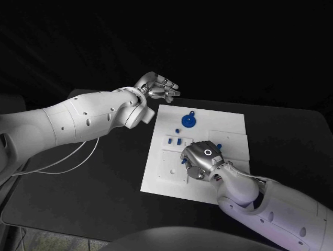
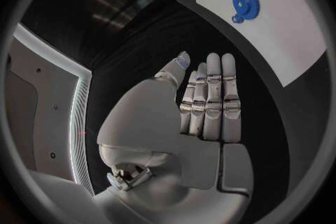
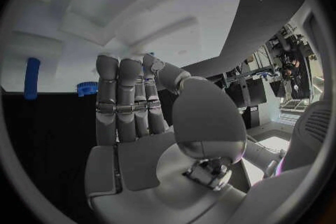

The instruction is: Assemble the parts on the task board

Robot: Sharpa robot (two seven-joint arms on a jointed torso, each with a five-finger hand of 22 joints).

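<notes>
Left hand empty, right hand holding a small blue part between thumb and fingertips. Left hand [image 1: 157, 87] fingers [image 2: 213, 95] straight, side by side, thumb out to the side, nothing in them; palm open in the left wrist view. It hovers off the far left corner of the task board [image 1: 227, 130], over the black table [image 1: 98, 183], not touching the board.

Right hand [image 1: 203, 159] fingers [image 3: 119, 101] also straight and close together in the right wrist view, thumb tip meeting the fingertips, nothing seen in the palm. In the head view the hand is back-up over the near middle of the board, fingers pointing toward the board's left half; whether the fingertips touch the plate, cannot tell.

Parts: large blue gear [image 1: 188, 121] lies flat on the far part of the board, with a small blue peg [image 1: 191, 113] just beyond it. The same gear [image 2: 246, 1] shows in the left wrist view with a small blue piece touching its rim. A row of small blue blocks [image 1: 176, 140] sits on the left half of the board, just beside the right hand's fingers. A blue bit [image 1: 184, 162] peeks out at the hand's edge. The right wrist view shows an upright blue pin [image 3: 31, 77] and a small blue toothed piece [image 3: 87, 88] near the fingertips, on the board's edge.

White cable [image 1: 68, 162] loops on the table under the left arm.
</notes>
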